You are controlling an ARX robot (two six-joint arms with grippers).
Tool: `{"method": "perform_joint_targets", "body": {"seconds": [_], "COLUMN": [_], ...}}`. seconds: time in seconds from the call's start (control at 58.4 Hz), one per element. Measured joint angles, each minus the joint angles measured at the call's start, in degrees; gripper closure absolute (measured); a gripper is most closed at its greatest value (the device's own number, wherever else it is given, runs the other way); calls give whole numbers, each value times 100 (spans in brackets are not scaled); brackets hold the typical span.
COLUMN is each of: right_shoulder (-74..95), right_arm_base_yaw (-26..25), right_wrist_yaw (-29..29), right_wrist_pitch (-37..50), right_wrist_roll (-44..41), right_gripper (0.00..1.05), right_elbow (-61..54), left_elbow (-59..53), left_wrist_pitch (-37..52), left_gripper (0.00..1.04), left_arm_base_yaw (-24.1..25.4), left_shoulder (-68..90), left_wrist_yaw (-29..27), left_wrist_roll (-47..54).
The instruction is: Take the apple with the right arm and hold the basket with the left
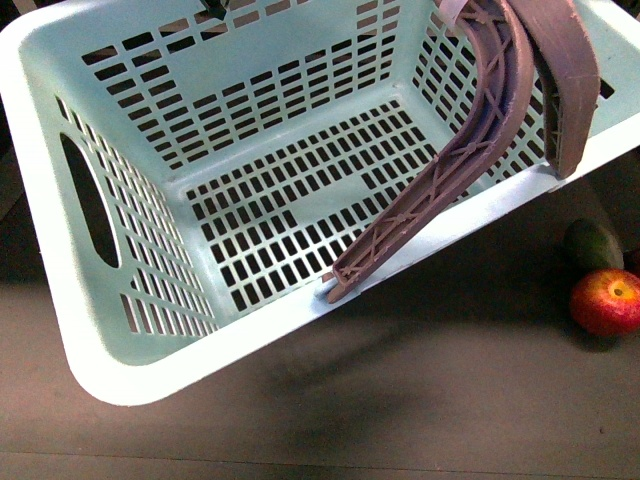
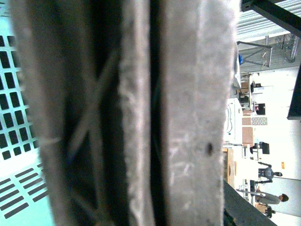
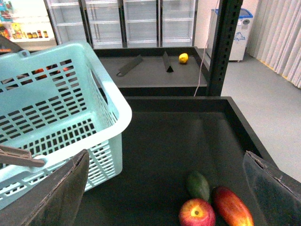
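Front view: the basket [image 1: 60, 260] fills most of the frame, tilted, with its shadow on the dark table [image 1: 400, 420].
Handles: two ribbed mauve arcs [image 1: 480, 140] lie side by side, rising from the basket's near long rim.
Apple: it [image 1: 605, 302] rests on the table at the right edge of the front view, outside the basket and apart from it.
Green fruit: a dark oval [image 1: 592, 243] sits just behind the apple.
Right wrist view: the apple [image 3: 196, 213] lies low in the frame, with the green fruit [image 3: 198, 185] just beside it and a red oblong fruit [image 3: 233, 207] against its other side.
Right gripper: it [image 3: 164, 155] hangs above the table with its fingers [image 3: 61, 188] spread wide and nothing between the pads. The apple shows in the gap, clear of both.
Basket corner: one rounded corner [image 3: 70, 108] stands near one finger, apart from the fruit.
Left wrist view: the handles [image 2: 188, 117] fill the frame at close range, pressed together, with the slotted basket wall [image 2: 14, 141] at one edge.
Left gripper: only part of one of its fingers shows, so I cannot tell their state.
Background: a yellow fruit [image 3: 183, 58] lies on a far shelf before glass-door coolers [image 3: 141, 21].
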Motion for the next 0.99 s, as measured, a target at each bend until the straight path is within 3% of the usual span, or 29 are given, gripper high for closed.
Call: {"method": "perform_joint_targets", "body": {"seconds": [0.171,0.308,0.428,0.651,0.805,0.873,0.993], "right_shoulder": [0,1220,1939,3696,6146,8028,9903], "right_arm_base_yaw": [0,323,-33,-861,-1261,-1421,-1506], "right_wrist_yaw": [0,1954,2055,1121,444,15,-61], "right_wrist_pitch": [0,-1840,-1937,85,2223,3504,4105], "right_wrist_roll": [-2,673,789,212,-385,-844,-1384], "right_gripper": [9,9,9,9,9,9,9], "right_elbow": [0,719,745,599,713,1132,1880], "left_elbow": [0,0,0,0,0,0,0], "left_wrist_pitch": [0,0,2,4,4,4,4], "left_gripper": [77,77,77,77,77,77,77], "left_arm_base_yaw": [0,0,0,0,0,0,0], "left_shoulder": [0,0,0,0,2,2,2], "left_wrist_yaw": [4,20,24,20,7,9,22], "left_wrist_roll": [7,7,17,17,22,20,17]}}
